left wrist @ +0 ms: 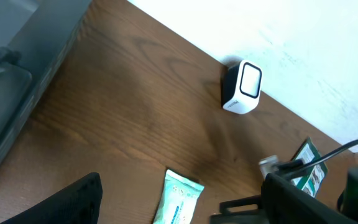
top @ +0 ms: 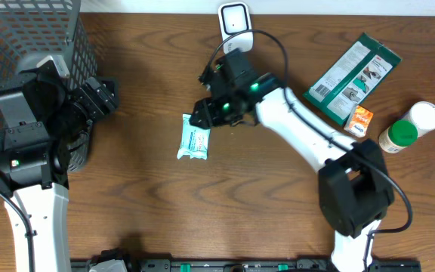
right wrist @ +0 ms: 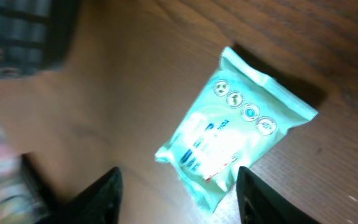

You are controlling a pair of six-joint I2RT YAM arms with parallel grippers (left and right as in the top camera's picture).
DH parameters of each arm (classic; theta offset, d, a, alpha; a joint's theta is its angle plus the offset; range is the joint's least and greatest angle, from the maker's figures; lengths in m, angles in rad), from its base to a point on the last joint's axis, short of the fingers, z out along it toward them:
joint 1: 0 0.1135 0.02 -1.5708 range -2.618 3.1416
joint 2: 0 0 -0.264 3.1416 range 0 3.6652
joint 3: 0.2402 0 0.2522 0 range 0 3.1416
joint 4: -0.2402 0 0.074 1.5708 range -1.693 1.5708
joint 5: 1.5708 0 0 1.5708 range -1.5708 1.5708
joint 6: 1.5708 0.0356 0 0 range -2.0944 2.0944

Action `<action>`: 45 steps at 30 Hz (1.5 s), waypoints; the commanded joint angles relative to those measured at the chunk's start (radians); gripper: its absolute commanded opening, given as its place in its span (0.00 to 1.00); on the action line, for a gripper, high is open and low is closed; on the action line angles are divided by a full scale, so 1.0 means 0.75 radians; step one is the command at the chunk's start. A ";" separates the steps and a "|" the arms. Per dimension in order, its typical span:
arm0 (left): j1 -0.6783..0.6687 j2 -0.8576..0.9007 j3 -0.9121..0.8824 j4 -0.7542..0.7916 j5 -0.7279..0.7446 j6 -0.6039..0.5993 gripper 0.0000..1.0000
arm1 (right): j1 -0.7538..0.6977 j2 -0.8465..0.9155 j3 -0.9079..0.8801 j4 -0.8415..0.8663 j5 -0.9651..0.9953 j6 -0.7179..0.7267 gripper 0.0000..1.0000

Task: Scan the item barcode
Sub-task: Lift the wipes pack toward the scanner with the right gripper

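The item, a teal wipes packet (top: 195, 142), lies flat on the wooden table. My right gripper (top: 202, 113) hovers just above its far end, open, and nothing is between the jaws. In the right wrist view the packet (right wrist: 235, 127) lies on the wood just ahead of the open right gripper (right wrist: 179, 180). The white barcode scanner (top: 234, 18) stands at the table's back edge. My left gripper (top: 108, 98) is open beside the basket; its view shows the packet (left wrist: 179, 198) and the scanner (left wrist: 242, 87) past the spread left gripper (left wrist: 182, 183).
A grey plastic basket (top: 29, 45) fills the back left corner. At the right lie a green box (top: 351, 75), a small orange box (top: 362, 121), a green-capped bottle (top: 399, 136) and a white lid (top: 425, 115).
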 commanded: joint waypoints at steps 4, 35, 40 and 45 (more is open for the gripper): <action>0.004 0.003 0.009 0.002 0.017 0.017 0.83 | 0.328 0.004 0.001 0.013 0.785 0.171 0.65; 0.004 0.003 0.009 0.002 0.016 0.017 0.83 | 0.289 0.016 0.042 -0.108 0.555 0.136 0.01; 0.004 0.003 0.009 0.002 0.016 0.017 0.83 | 0.121 -0.095 0.042 -0.106 -0.018 0.007 0.01; 0.004 0.003 0.009 0.002 0.016 0.017 0.83 | -0.001 -0.061 -0.038 -0.004 -0.485 -0.076 0.01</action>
